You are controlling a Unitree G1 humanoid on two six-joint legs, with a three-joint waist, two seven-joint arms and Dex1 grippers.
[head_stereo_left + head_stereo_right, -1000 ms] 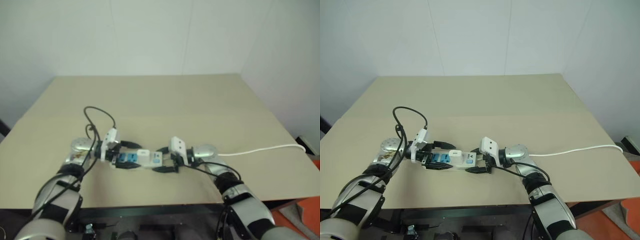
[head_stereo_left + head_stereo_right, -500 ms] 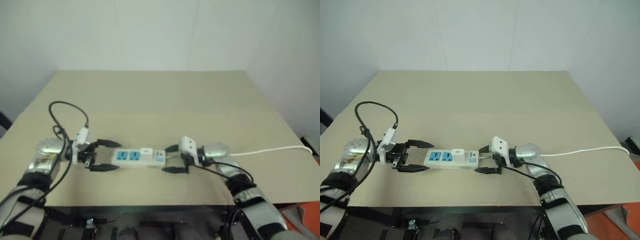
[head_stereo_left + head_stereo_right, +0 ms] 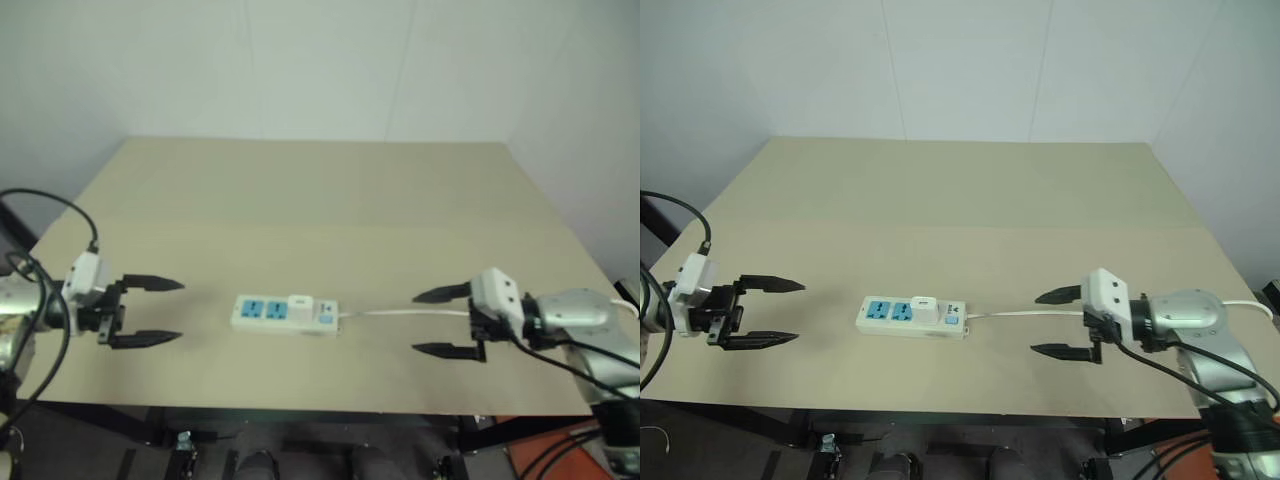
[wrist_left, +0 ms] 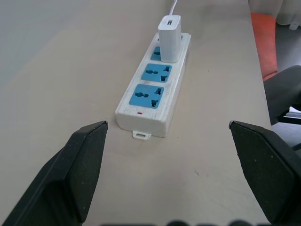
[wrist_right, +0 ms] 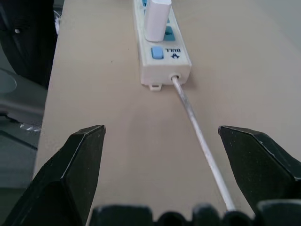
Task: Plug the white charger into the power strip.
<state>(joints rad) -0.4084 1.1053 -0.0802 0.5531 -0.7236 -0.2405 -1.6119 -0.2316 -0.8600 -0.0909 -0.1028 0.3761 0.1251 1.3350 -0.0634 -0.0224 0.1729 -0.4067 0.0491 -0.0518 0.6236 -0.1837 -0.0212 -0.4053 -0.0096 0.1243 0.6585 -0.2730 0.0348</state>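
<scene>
The power strip (image 3: 910, 317) lies flat near the table's front edge, its thin white cord (image 3: 1025, 314) running off to the right. The white charger (image 3: 925, 307) stands upright in the blue socket nearest the cord end (image 4: 169, 32); the two other blue sockets are free. My left gripper (image 3: 765, 312) hovers open well to the left of the strip, with nothing between its fingers. Off to the strip's right, my right gripper (image 3: 1055, 323) is open too, its fingers straddling the line of the cord above the table.
The tan table (image 3: 970, 220) stretches back to a white wall. A black cable (image 3: 60, 215) loops over my left arm at the table's left edge. The cord runs on toward the table's right edge (image 3: 1255, 306).
Both grippers have drawn away from the strip's ends, left one leftward, right one rightward, and now stand wide apart. The strip stays on the table with the charger in it. The camera shifted too.
</scene>
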